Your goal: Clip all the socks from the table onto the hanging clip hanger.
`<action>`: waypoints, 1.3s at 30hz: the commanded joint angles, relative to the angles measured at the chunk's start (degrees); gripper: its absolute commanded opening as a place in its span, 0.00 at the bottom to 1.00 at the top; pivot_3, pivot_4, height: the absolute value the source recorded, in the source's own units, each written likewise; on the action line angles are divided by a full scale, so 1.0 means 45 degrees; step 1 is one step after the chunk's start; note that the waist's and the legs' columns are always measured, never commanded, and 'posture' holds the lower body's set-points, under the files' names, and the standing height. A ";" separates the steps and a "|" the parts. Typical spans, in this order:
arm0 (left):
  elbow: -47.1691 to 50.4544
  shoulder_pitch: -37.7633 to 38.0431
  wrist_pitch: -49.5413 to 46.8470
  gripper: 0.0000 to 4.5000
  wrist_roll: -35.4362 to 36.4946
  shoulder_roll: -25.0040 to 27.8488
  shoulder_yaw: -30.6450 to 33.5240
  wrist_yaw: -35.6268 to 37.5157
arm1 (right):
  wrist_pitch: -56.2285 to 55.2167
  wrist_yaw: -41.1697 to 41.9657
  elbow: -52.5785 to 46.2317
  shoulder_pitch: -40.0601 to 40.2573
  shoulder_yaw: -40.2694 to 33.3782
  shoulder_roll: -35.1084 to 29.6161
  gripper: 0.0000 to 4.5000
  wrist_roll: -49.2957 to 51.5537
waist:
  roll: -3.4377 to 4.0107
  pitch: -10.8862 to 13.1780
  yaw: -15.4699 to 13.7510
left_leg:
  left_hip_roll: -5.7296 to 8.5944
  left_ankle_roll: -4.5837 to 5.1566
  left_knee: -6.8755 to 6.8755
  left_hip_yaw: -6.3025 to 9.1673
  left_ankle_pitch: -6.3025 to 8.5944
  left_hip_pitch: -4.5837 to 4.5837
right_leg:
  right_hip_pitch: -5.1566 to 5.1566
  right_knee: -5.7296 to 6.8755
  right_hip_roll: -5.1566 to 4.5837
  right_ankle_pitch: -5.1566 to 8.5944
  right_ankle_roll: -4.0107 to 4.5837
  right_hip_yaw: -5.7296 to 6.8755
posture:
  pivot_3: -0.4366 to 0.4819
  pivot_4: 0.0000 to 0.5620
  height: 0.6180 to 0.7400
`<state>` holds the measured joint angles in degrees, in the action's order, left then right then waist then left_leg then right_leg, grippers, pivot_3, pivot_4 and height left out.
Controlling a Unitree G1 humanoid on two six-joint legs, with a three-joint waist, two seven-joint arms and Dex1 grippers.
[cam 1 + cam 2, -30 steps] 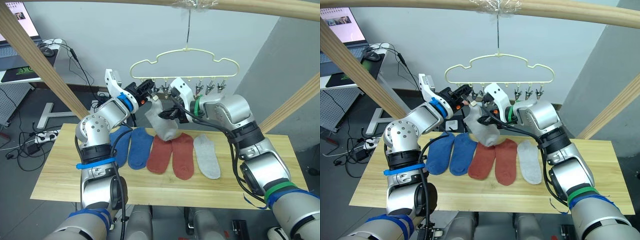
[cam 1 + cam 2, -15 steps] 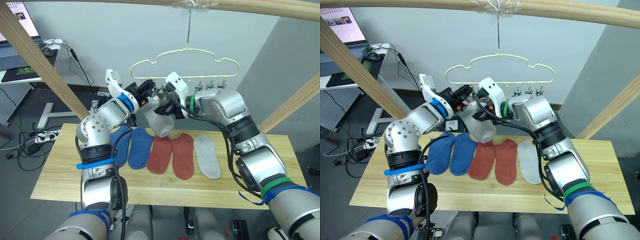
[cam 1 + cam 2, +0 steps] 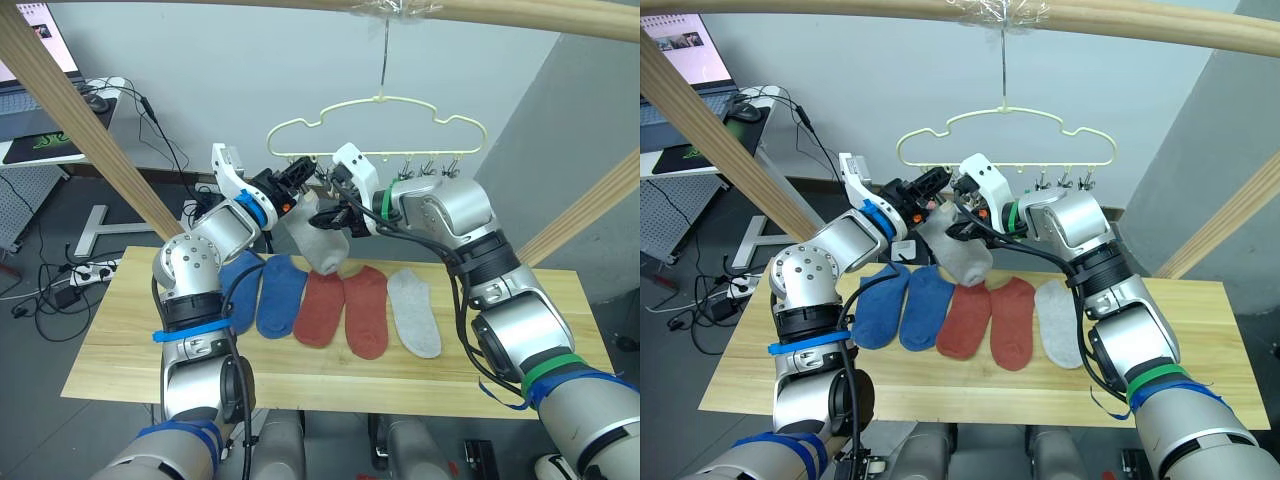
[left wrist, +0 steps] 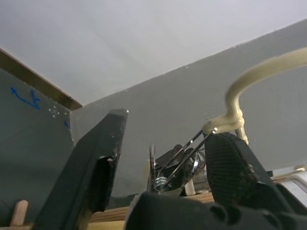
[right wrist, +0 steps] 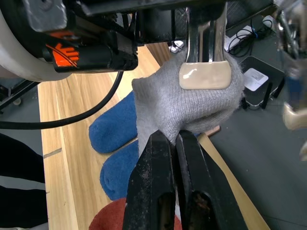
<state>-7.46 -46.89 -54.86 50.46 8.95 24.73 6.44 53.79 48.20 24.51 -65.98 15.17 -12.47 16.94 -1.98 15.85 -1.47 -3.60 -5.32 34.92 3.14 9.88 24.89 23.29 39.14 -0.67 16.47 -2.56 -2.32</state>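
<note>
Surface point(image 3: 120, 345) bears five socks in a row: two blue, two red, one grey. Hanger point(image 3: 375, 125) hangs above. Grey sock point(image 3: 320, 240) is pinched in the right tool point(image 3: 333, 222), fingers together, its cuff already under a clip's pad. Left tool point(image 3: 290, 182), fingers apart, straddles that clip point(image 4: 168, 165). Best let the clip close fully before the right tool lets go.

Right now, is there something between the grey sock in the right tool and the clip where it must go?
Nothing visible does. The grey sock, pinched in the right tool, already has its top edge at a clip of the clip hanger. The left tool is around that clip.
</note>
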 commanded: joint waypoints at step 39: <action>0.5446 0.4509 0.6705 0.62 -0.7381 0.1788 -0.5945 0.1808 | 0.5396 -0.1147 -1.2899 0.6061 -0.6560 -0.6382 0.55 0.5177 | 0.0001 -0.0025 -0.0354 | 0.0003 0.0022 0.0020 -0.0002 0.0000 -0.0009 | -0.0011 0.0006 0.0006 -0.0040 0.0003 -0.0019 | 0.61 0.34 1.00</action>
<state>16.81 -25.66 -27.60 19.24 17.61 -1.17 15.12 78.42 43.47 -31.32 -38.84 -11.90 -40.35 38.45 -1.98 15.74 -3.06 -3.59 -5.22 35.01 3.12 9.88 24.85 23.25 39.16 -0.64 16.29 -2.55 -2.41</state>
